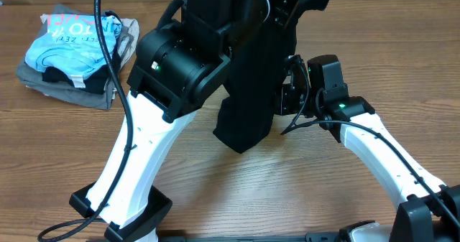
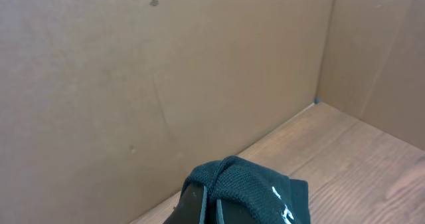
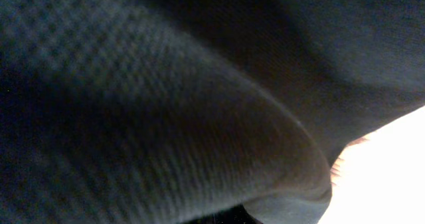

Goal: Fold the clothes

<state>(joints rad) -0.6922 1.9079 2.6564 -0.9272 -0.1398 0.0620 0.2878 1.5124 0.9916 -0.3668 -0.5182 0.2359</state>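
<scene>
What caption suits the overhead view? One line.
Left gripper and right gripper grip the raised black shirt; a clothes pile sits left.

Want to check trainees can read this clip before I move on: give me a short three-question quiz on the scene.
1. True or false: the black garment lies flat on the table.
2. What tops the pile? A) light blue shirt B) towel C) cap
3. Which gripper's camera shows cloth bunched between its fingers?
Key: 1 false, it hangs lifted; 2 A; 3 left gripper.
</scene>
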